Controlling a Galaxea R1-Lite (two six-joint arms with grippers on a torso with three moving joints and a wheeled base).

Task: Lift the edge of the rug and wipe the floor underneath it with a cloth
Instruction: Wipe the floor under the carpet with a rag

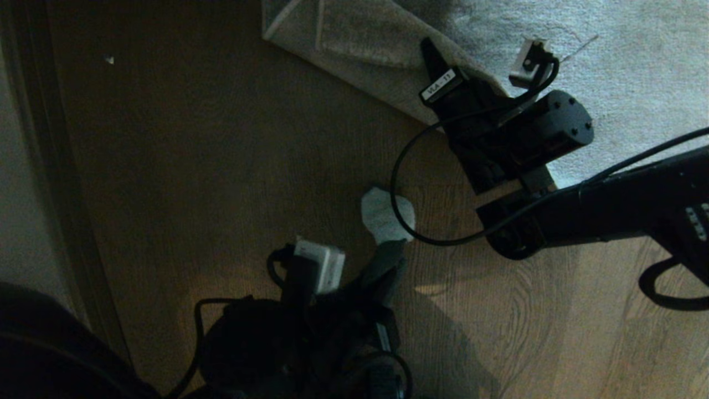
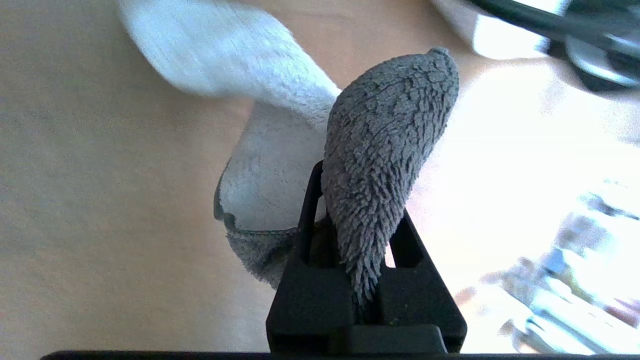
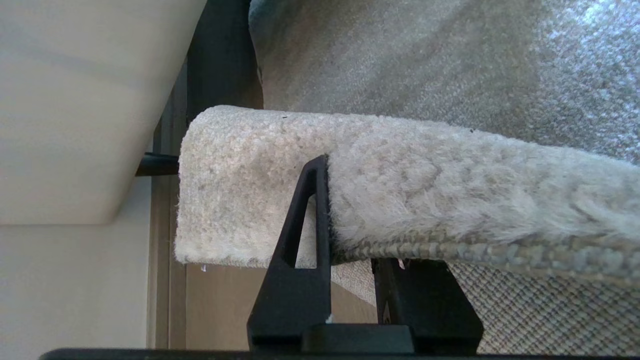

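Right gripper (image 3: 350, 260) pinches the thick, floppy rug edge (image 3: 400, 185) by its border, folded back over the rug, while left gripper (image 2: 367, 280) clamps the soft, light cloth (image 2: 385, 165), trailing onto the floor (image 1: 221, 183) ahead.

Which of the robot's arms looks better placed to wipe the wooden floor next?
The left. Its left gripper is shut on the small grey terry cloth, which hangs over the bare brown wood-plank floor. The right gripper is busy, shut on the folded-back edge of the pale plush rug.

White label on right gripper (image 1: 437, 72) reads approx. "VLA-11".
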